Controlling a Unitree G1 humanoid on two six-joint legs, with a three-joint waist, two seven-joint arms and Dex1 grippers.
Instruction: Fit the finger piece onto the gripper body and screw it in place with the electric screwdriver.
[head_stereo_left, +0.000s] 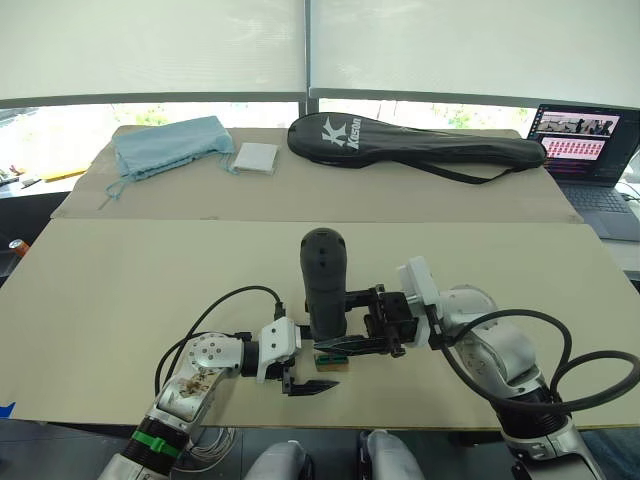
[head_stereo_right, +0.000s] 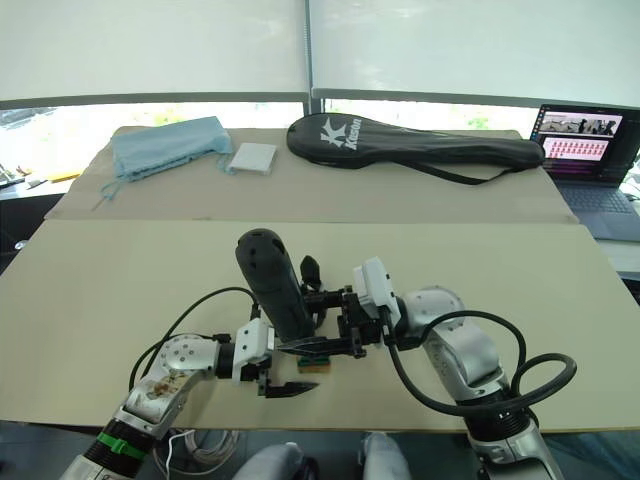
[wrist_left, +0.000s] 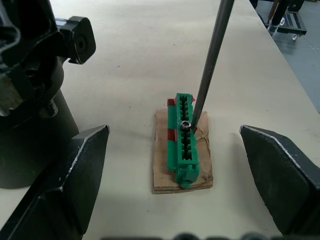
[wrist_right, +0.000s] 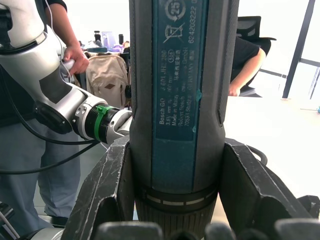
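- My right end effector (head_stereo_left: 345, 325) grips the electric screwdriver (head_stereo_left: 325, 285), fingers closed on its black barrel, holding it upright over the near edge of the counter (head_stereo_left: 120, 290).
- Its thin metal bit (wrist_left: 210, 65) slants down to just beside a screw in a green slotted holder (wrist_left: 183, 137) (on a brown card scrap).
- My left end effector (wrist_left: 175, 165) is spread wide and empty, straddling that holder without touching it.
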